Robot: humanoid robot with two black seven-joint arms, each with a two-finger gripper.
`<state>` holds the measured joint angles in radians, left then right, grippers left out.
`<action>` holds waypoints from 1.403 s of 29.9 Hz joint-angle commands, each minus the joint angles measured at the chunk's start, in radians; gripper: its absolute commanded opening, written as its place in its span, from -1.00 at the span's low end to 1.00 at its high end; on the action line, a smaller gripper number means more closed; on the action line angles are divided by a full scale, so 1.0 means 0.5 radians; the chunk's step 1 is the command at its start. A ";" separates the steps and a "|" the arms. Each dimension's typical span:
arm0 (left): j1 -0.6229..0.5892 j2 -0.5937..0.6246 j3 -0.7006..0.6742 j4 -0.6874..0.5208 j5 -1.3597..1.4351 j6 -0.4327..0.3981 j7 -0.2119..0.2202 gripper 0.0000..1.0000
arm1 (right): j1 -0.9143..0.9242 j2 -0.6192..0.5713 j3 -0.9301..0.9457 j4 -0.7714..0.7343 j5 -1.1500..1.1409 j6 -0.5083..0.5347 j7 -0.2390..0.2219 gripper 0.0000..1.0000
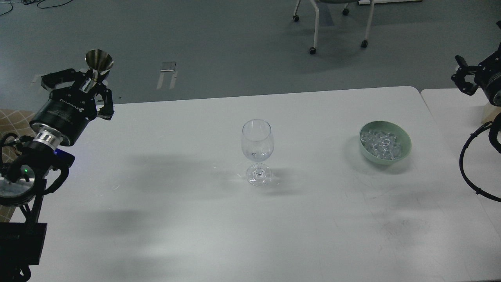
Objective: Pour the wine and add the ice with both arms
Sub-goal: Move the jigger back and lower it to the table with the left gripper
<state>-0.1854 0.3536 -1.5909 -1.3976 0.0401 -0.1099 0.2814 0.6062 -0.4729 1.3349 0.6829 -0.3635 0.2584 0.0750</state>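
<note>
Right gripper [465, 80] cut off at edge, jaws unclear; ice [381, 144] heaped in bowl [405, 150].

The table [195, 219] was plain white. The glass [257, 150] was clear, the bowl [403, 149] pale green, the ice [381, 144] clear and glittering. The funnel [98, 62] was silvery metal, both arms black, the floor [235, 43] grey.
</note>
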 commanded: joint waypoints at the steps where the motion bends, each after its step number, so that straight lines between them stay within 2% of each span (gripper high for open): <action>1: 0.119 -0.078 -0.021 0.092 -0.007 -0.007 -0.105 -1.00 | -0.022 -0.002 -0.001 0.012 0.000 0.002 0.000 1.00; 4: 0.125 -0.155 -0.079 0.206 -0.013 -0.019 -0.127 -1.00 | -0.022 -0.002 0.002 0.012 0.000 0.002 0.000 1.00; 6: 0.174 -0.283 -0.192 0.212 -0.031 -0.019 -0.145 -1.00 | -0.016 0.001 0.002 0.012 0.000 0.002 0.000 1.00; 10: 0.251 -0.354 -0.291 0.230 -0.043 -0.026 -0.149 -1.00 | -0.001 -0.002 0.002 0.012 0.000 0.002 -0.003 1.00; 14: 0.285 -0.418 -0.432 0.298 -0.153 -0.038 -0.243 -1.00 | 0.006 -0.002 -0.010 0.015 -0.006 -0.001 -0.003 1.00; 17: 0.300 -0.458 -0.469 0.341 -0.191 -0.087 -0.268 -1.00 | 0.003 0.001 -0.022 0.021 -0.006 -0.001 -0.003 1.00; 25: 0.352 -0.679 -0.457 0.365 -0.185 -0.102 -0.287 -1.00 | 0.006 0.001 -0.031 0.024 -0.006 -0.032 -0.006 1.00; 35: 0.362 -0.689 -0.420 0.372 -0.166 -0.069 -0.262 -1.00 | 0.006 0.007 -0.031 0.027 -0.006 -0.038 -0.006 1.00; 42: 0.355 -0.689 -0.359 0.372 -0.178 -0.004 -0.277 -1.00 | 0.006 0.007 -0.031 0.033 -0.006 -0.038 -0.006 1.00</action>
<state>-0.0047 0.0097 -1.7732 -1.2118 -0.0447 -0.1218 0.1462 0.6103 -0.4696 1.3190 0.6990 -0.3667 0.2393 0.0721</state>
